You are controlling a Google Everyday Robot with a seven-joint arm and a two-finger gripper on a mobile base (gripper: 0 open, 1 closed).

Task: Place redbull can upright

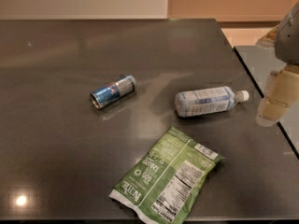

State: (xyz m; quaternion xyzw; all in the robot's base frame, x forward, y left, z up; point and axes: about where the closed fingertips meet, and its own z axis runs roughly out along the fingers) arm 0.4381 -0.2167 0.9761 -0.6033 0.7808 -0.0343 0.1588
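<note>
Plainly, the redbull can (pixel 112 92) lies on its side left of centre on the desk (pixel 56 148), so it is not yet upright. The tool (pixel 275 99) hangs well apart at the right edge; whether it is parted or closed I cannot tell.

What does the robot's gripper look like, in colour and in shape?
The gripper, at the right edge of the view, has a grey housing above and pale cream, blocky parts with rounded ends below. No cable or marking shows on it.
</note>
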